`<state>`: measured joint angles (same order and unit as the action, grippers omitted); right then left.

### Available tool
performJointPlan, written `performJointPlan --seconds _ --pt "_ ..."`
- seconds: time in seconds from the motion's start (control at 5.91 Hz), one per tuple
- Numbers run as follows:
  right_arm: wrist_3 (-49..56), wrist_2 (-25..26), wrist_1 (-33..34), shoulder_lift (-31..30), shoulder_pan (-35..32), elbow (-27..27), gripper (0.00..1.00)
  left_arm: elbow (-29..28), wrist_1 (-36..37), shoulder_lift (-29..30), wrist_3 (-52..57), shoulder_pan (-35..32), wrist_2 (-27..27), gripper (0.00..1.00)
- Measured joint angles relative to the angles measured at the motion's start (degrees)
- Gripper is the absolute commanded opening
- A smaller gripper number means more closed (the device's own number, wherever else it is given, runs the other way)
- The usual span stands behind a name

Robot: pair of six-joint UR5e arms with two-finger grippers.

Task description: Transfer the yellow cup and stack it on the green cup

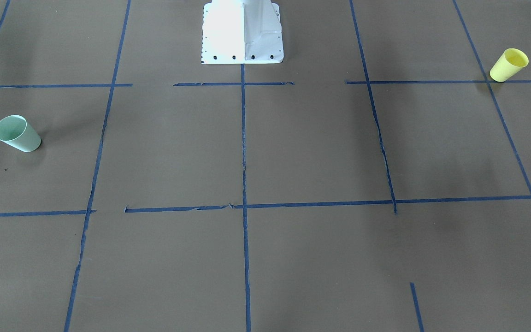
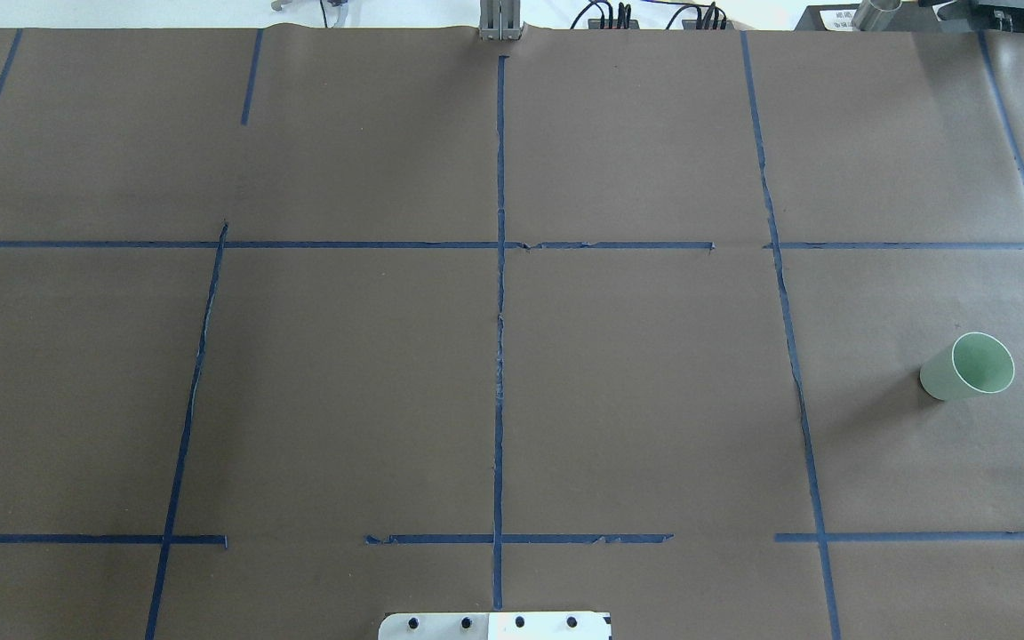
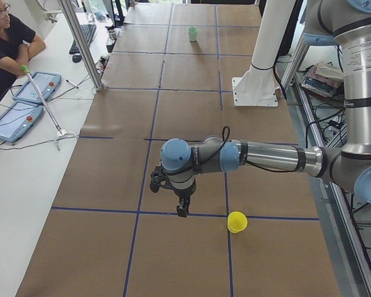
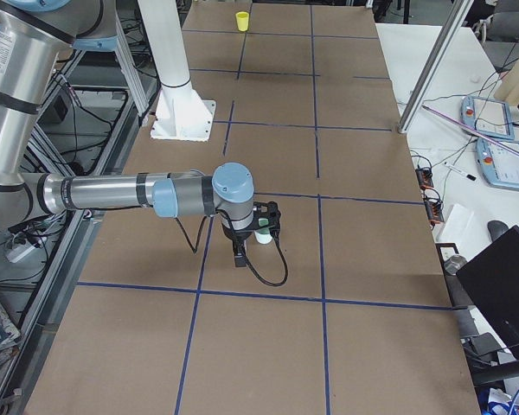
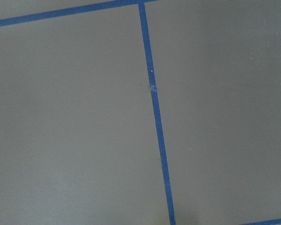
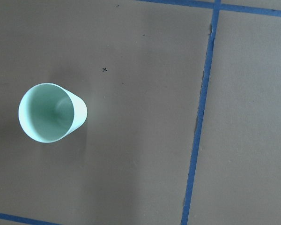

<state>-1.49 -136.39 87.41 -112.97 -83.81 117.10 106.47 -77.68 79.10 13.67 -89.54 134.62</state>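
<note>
The yellow cup (image 1: 509, 65) stands upright on the brown table, alone. In the exterior left view it (image 3: 237, 221) stands to the right of my left gripper (image 3: 182, 210), which hangs above the table; I cannot tell whether it is open or shut. The green cup (image 1: 17, 133) stands upright at the opposite end and also shows in the overhead view (image 2: 967, 366) and the right wrist view (image 6: 51, 112). My right gripper (image 4: 240, 255) hovers close beside the green cup (image 4: 262, 233); I cannot tell its state. The yellow cup is out of the overhead view.
The white robot pedestal (image 1: 242, 32) stands at the middle of the table's robot side. Blue tape lines (image 2: 500, 311) grid the brown paper. An operator (image 3: 6, 43) sits by a side desk with tablets (image 3: 25, 105) and a metal pole (image 3: 80, 43).
</note>
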Motion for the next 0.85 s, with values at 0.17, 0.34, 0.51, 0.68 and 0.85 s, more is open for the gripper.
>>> performJointPlan --seconds 0.17,0.34,0.51,0.68,0.85 --pt "0.02 -0.13 0.02 -0.17 0.02 -0.02 1.00 0.20 -0.10 0.17 -0.12 0.11 0.12 1.00" --pt "0.06 -0.15 0.03 -0.21 0.02 -0.02 1.00 0.08 -0.28 0.36 -0.06 0.19 0.37 1.00" --pt "0.07 -0.12 0.02 -0.23 0.01 -0.03 1.00 0.06 -0.51 0.20 0.20 0.22 0.53 1.00" --pt "0.08 -0.11 -0.01 -0.23 0.02 -0.03 1.00 0.28 -1.15 0.02 0.36 0.37 0.63 1.00" --pt "0.08 -0.10 0.02 -0.34 0.04 -0.03 1.00 0.39 -2.72 -0.02 0.31 0.93 0.84 1.00"
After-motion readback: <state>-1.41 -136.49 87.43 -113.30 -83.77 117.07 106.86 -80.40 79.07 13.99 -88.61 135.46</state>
